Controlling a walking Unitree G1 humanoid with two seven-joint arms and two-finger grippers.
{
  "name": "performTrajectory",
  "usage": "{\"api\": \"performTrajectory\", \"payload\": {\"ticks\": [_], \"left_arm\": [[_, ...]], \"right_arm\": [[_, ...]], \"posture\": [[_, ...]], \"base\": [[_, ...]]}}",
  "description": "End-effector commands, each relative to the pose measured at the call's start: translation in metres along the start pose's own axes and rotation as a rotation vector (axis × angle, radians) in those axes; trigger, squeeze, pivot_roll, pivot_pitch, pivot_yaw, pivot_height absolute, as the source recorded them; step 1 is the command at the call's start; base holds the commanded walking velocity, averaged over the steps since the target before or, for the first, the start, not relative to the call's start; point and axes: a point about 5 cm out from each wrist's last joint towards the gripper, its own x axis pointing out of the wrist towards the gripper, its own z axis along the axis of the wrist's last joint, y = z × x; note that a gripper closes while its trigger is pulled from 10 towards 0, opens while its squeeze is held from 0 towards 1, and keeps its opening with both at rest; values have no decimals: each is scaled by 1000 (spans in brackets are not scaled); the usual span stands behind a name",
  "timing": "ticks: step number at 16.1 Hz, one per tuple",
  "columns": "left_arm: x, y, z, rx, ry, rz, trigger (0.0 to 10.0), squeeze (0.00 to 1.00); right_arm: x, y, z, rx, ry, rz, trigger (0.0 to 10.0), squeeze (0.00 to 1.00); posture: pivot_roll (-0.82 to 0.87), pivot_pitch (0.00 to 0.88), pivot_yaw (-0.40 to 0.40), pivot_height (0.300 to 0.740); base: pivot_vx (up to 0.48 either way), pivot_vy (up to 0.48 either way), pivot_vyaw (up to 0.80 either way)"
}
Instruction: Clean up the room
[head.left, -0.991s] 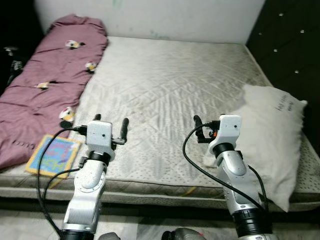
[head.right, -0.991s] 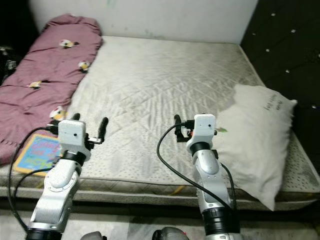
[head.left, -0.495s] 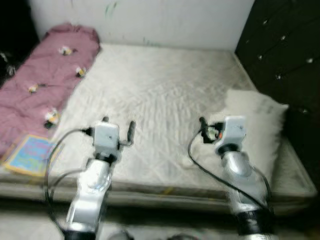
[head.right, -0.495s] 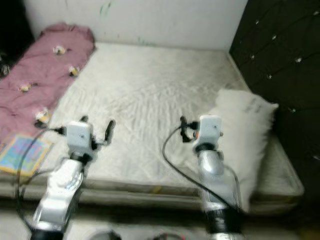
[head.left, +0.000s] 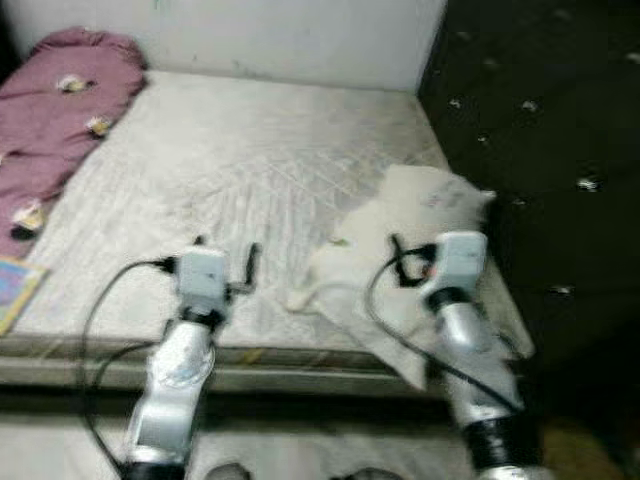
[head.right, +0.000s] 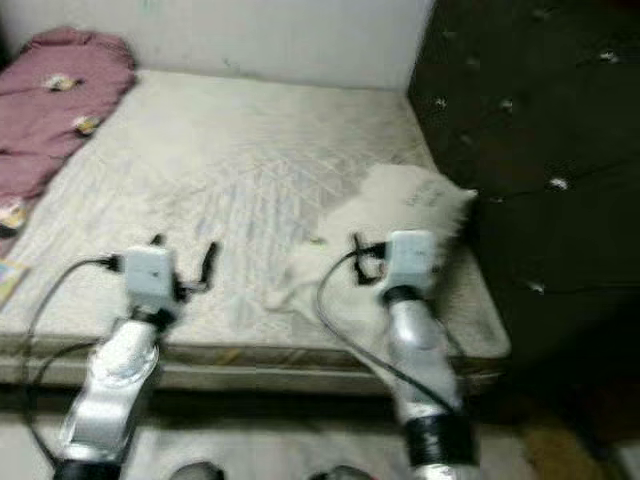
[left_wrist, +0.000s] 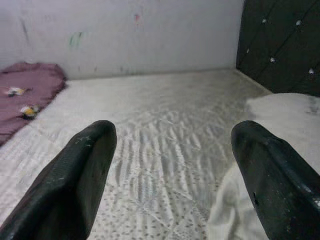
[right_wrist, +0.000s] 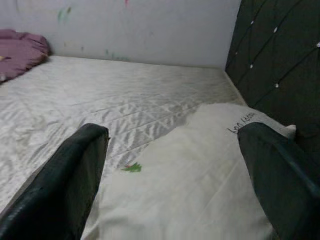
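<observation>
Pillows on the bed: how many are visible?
1: a white pillow on the mattress beside the dark headboard, before the right gripper. More could lie outside the frame.

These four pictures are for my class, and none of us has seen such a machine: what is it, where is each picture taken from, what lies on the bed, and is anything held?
It is a walking humanoid robot with two silver arms, each ending in a pincer of two black fingers. Two pictures come from the eyes in its head, looking down at a bare quilted white mattress. The other two come from cameras on its wrists, looking out between the fingers. The left pincer and right pincer are both open and hold nothing. On the mattress lie a crumpled white pillow, right before the right pincer, and a long mauve quilt along the far left side.
</observation>
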Motion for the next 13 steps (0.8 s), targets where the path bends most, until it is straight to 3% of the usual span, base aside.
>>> {"api": "performTrajectory", "payload": {"ticks": [1,5,13], "left_arm": [[2,-6,4,-16,-23,-9,10000,0],[0,-8,7,-32,-41,-49,10000,0],[-2,-9,7,-46,-45,-66,10000,0]], "right_arm": [[1,-9,3,-19,-9,-23,10000,0],[0,-9,2,-20,-6,-23,10000,0],[-1,-9,1,-40,1,-16,10000,0]], "posture": [[13,0,-54,740],[11,0,-52,740],[13,0,-56,740]], "base": [[0,0,0],[0,0,0],[359,0,0]]}}
